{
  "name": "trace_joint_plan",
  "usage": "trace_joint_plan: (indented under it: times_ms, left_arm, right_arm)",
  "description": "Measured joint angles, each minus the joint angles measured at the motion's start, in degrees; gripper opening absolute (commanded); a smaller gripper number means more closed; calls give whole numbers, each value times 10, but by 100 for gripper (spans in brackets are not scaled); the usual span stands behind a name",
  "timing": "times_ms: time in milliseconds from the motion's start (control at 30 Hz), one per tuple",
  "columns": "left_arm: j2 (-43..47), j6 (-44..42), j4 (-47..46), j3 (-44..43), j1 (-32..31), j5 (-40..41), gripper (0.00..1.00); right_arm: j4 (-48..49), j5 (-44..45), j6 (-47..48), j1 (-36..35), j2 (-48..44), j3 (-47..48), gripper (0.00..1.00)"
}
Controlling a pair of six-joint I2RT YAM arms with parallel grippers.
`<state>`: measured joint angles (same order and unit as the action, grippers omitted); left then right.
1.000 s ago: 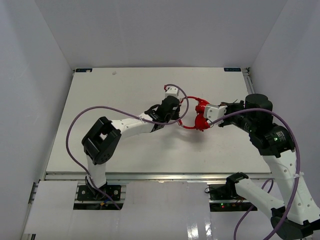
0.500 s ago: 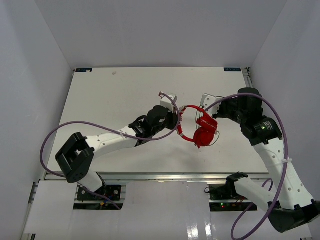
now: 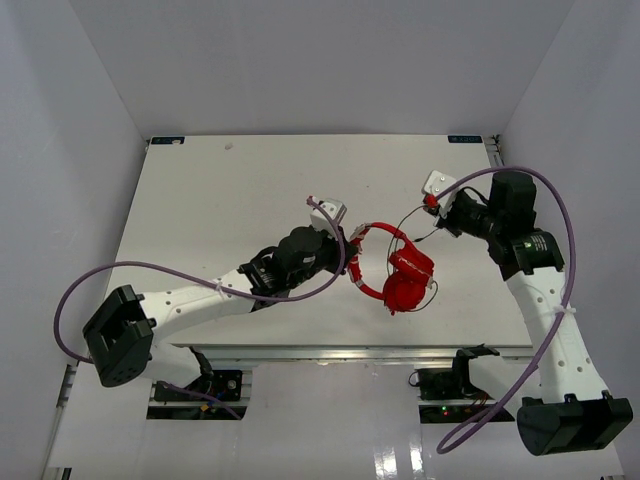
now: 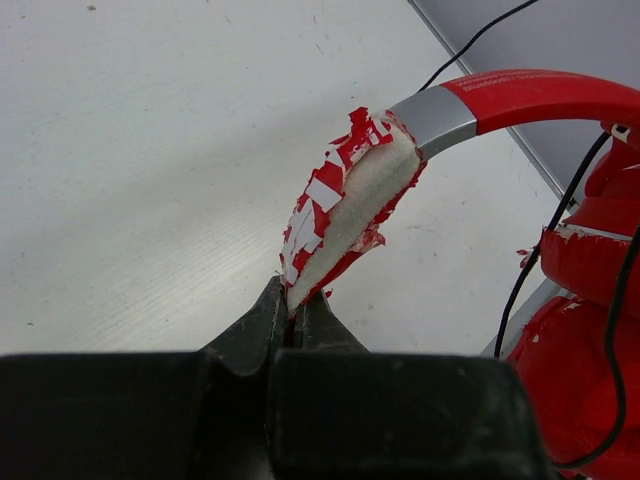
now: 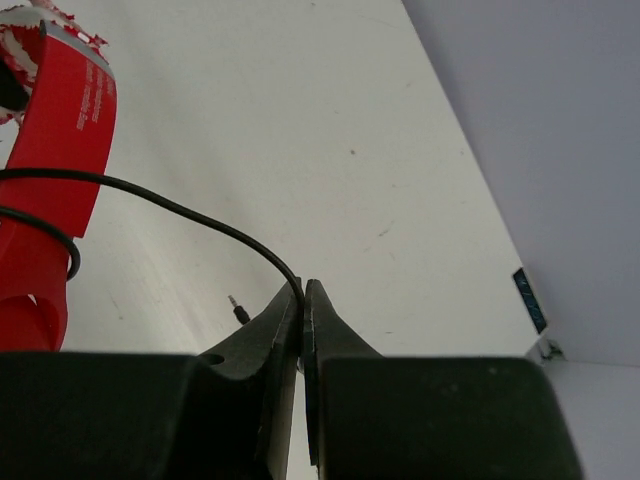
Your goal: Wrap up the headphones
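The red headphones hang above the middle right of the table, earcups low. My left gripper is shut on the torn, white-padded middle of the headband; the red band arcs off to the right towards the earcups. My right gripper is behind the earcups, slightly to the right. It is shut on the thin black cable, pinched at its fingertips. The plug dangles just left of them. The cable runs back to the headphones.
Purple robot cables loop round both arms. The table's right edge and a metal rail lie close behind the right gripper. White walls enclose the table on three sides.
The headphones have shifted towards the near edge and hang with the earcups lower. My left arm has stretched out flatter. My right gripper is now farther from the earcups, with the cable.
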<state>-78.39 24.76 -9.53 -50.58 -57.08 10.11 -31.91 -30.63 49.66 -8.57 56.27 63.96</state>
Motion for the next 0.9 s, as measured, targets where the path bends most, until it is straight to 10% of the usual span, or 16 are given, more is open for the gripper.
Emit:
trace_joint_plan:
  times_ms: [900]
  left_arm:
    - [78,3,181,-100,-2,-13,0]
  right_arm:
    - [146,-428,-167,55,72,-159,13]
